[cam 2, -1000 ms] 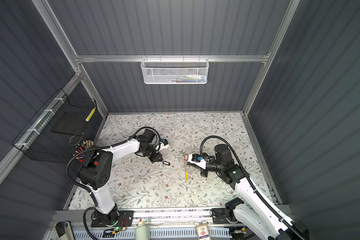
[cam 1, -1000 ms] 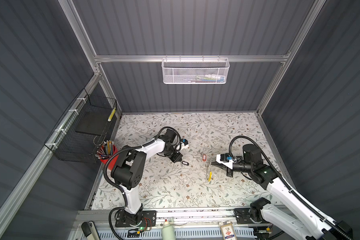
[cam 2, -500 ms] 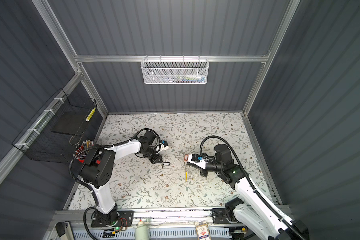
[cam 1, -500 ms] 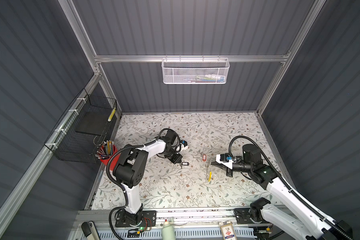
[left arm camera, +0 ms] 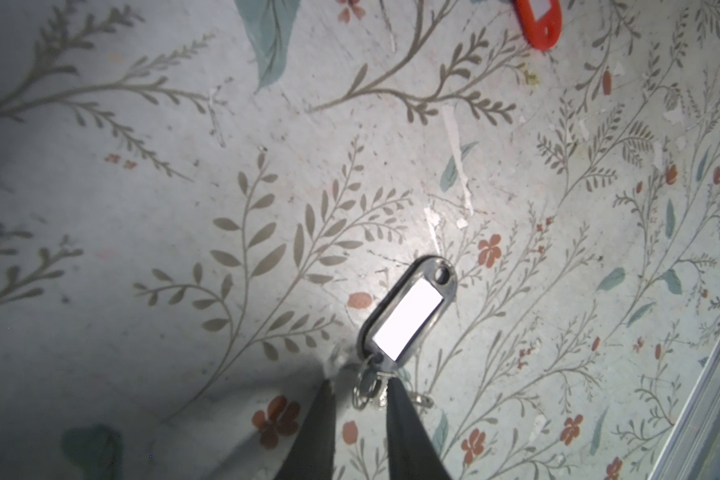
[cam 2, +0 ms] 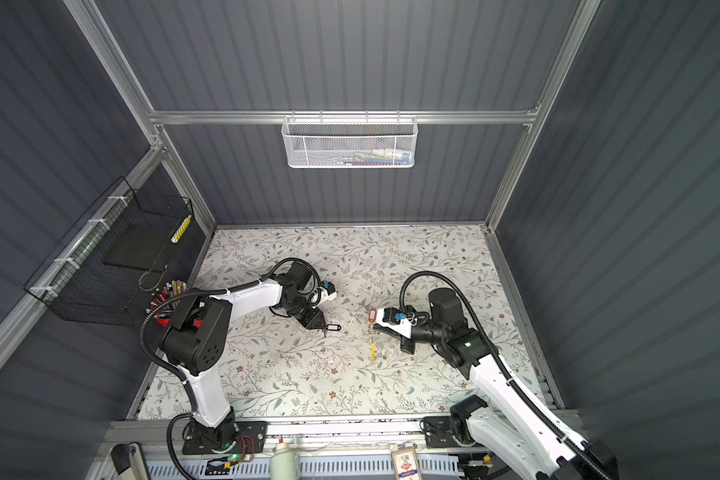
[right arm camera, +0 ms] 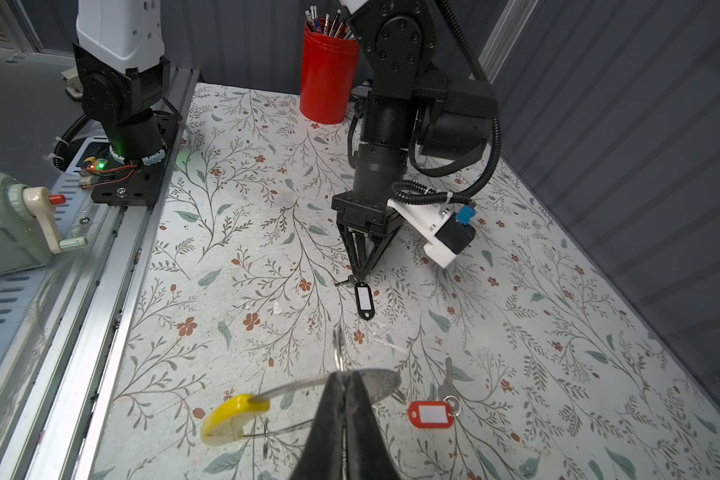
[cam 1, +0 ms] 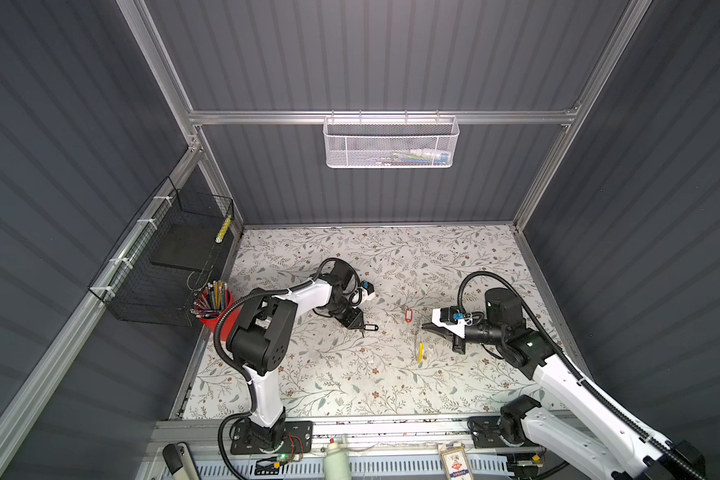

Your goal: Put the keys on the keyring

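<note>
Right wrist view: right gripper (right arm camera: 344, 376) pinches the keyring (right arm camera: 231, 415) over open mat (right arm camera: 516, 291) — left gripper (left arm camera: 359, 384) slightly spread (black-rimmed key (left arm camera: 408, 311) lies lengthwise, pointing away from its tips).

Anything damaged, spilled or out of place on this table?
Only wear: the floral table cover shows white scuffs and peeled strips near the black-tagged key. Nothing is spilled or toppled.
</note>
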Tool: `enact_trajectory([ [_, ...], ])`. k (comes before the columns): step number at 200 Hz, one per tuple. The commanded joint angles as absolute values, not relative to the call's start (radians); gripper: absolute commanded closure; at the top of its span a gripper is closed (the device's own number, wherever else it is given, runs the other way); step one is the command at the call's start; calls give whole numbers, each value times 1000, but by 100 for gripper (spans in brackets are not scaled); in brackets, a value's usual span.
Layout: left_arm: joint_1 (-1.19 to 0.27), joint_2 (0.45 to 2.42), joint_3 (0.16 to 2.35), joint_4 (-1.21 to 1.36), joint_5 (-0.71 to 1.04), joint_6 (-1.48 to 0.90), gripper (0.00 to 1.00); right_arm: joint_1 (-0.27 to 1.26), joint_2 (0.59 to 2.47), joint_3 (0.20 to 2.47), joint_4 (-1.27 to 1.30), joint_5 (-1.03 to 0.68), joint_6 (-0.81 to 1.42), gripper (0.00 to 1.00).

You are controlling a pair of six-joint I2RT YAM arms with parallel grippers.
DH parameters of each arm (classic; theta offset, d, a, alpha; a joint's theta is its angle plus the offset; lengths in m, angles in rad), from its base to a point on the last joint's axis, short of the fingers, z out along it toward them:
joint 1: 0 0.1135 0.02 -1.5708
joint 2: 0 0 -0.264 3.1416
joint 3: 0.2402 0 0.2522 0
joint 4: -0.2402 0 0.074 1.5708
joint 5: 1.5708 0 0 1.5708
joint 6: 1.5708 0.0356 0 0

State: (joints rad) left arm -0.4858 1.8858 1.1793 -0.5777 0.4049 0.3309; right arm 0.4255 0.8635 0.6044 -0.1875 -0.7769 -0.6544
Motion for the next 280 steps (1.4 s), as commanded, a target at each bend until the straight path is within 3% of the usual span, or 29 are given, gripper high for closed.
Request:
enact_trajectory([
  [1,-494,1903,1161,-581,423,316,75,430,864,607,-174,-776,-647,93],
  [182,-495,1882,1184,-595,451,327,100,432,887,618,-169,-775,-651,94],
  [280,-556,1654,1285,-600,401,358,100,440,915,683,-165,-717,-679,97],
])
